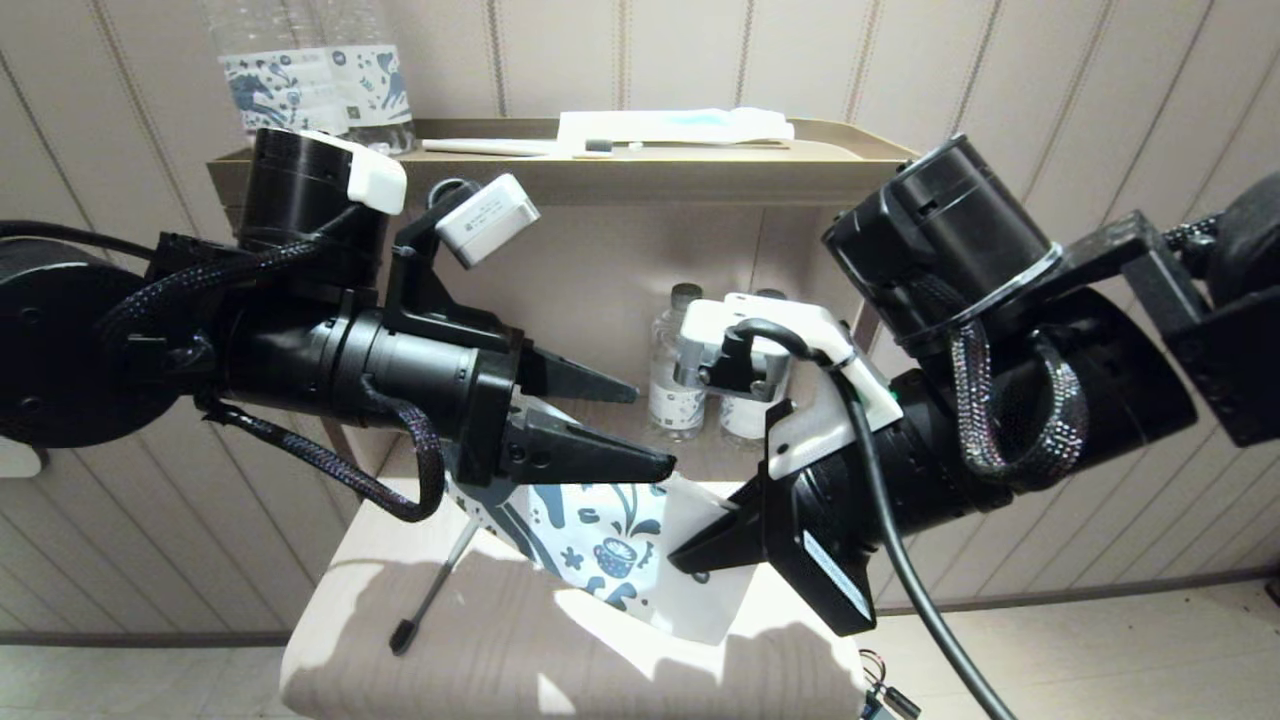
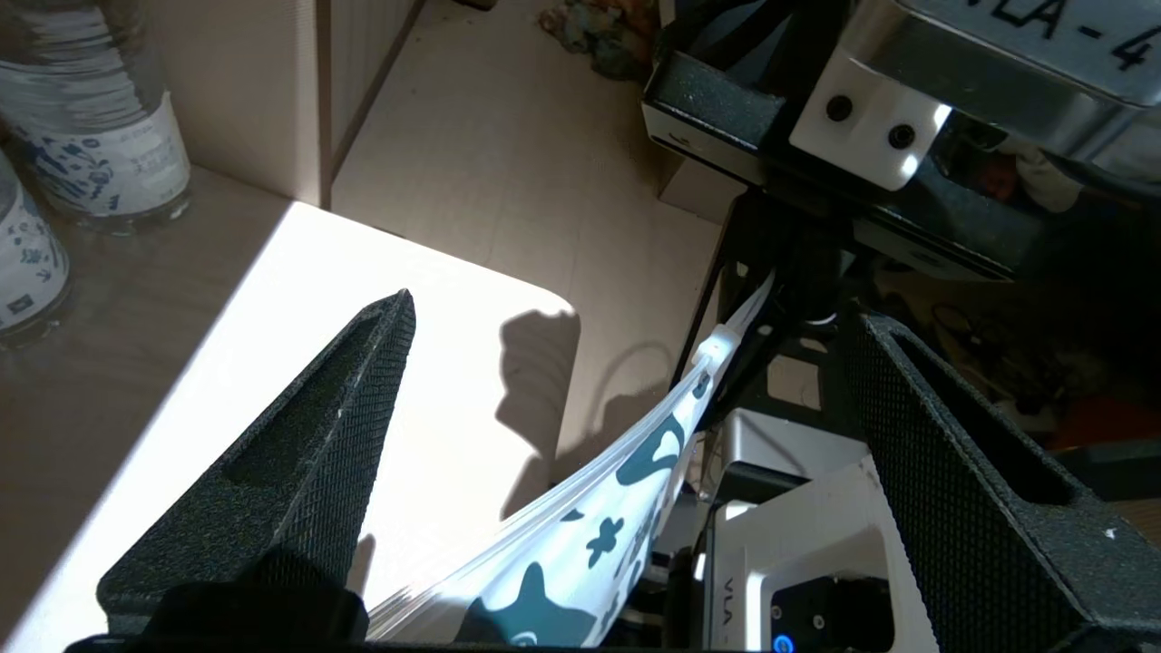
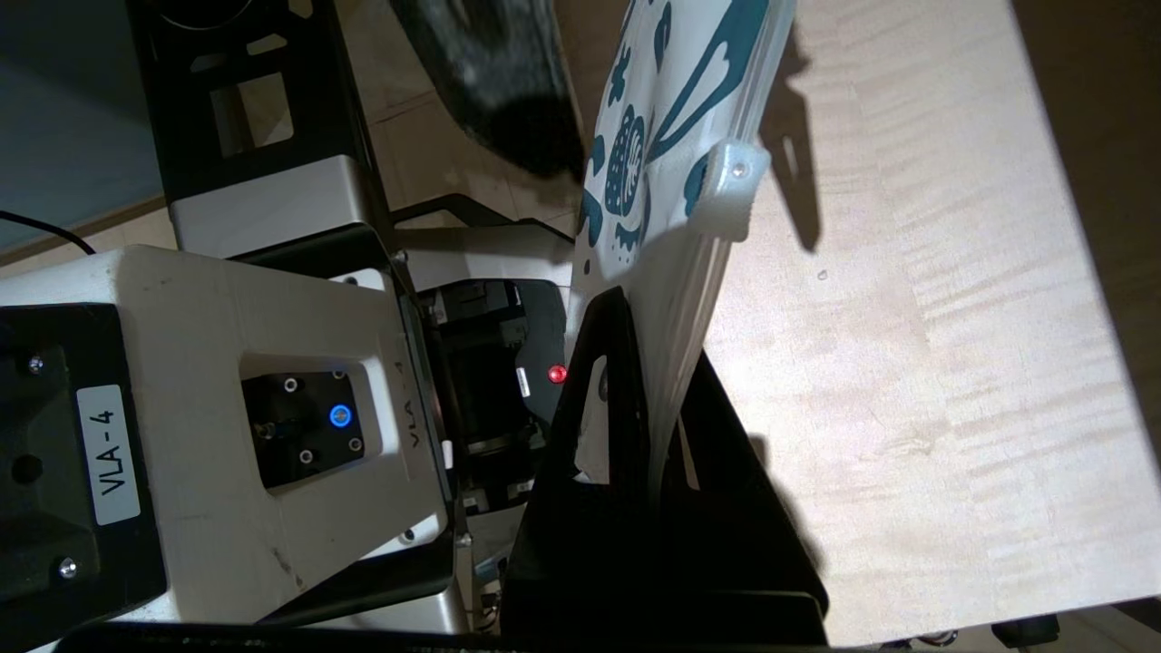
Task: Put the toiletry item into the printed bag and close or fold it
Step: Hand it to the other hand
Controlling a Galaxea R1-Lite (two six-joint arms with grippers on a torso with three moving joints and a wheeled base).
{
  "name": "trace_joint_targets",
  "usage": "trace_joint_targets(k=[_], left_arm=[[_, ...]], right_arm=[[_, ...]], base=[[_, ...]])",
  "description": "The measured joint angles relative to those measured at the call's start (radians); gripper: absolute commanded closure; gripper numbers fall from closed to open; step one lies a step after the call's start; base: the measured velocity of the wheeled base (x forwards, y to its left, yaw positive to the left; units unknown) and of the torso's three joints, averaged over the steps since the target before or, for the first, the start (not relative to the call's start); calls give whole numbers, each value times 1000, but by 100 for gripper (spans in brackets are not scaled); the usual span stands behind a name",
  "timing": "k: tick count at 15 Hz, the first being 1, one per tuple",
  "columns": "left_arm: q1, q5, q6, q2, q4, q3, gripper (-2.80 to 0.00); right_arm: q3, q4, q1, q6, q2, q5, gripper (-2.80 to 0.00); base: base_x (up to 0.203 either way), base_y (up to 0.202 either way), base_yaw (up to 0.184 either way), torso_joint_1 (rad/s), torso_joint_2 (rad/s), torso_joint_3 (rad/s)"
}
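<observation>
Item: printed bag (image 1: 600, 545), lower centre of the head view, hanging above the pale surface (image 1: 480, 650). You have a thin, limp, very light pouch; it sags between its supports and will fold wherever unsupported. Film probably slick: pinch it flat, near the zip edge, where the doubled strip and white slider (image 3: 726, 186) give the firmest hold.

Item: toothbrush (image 1: 432, 590), lower left of centre in the head view. Slim, stiff, light; its bristle end rests on the surface, its handle runs up behind the bag's lower left corner. Whether it sits inside the bag you cannot tell. Take it mid-handle; it will roll or pivot easily.

Right gripper (image 3: 667, 426): pressed together, pinching the bag's edge at the right end.

Left gripper (image 1: 645, 425): spread wide, holding nothing, just above the bag's left part.
</observation>
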Motion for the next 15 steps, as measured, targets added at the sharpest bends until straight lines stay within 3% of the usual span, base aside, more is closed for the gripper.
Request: trace_joint_targets(k=[5,8,10,13,15], left_arm=[[-2,6,19,-18,13,7,-280],[6,14,37,-81,104,-11,-280],[36,16,118,-106,226,-51,-280],[78,29,308,-104,468,-139,-280],[97,26,353,-86,522,-191,-280]], right_arm=[[-4,16,-14,-13,2,4,0],[-62,116,-32,-38,6,-13,0],[-157,235,-42,-58,14,-54,0],[-295,406,-38,-81,41,-91,0],[-326,446,-8,-90,57,-86,0]], base=[[0,0,0,0,0,0],[0,0,0,0,0,0],[0,0,0,0,0,0],[0,0,0,0,0,0],[0,0,0,0,0,0]])
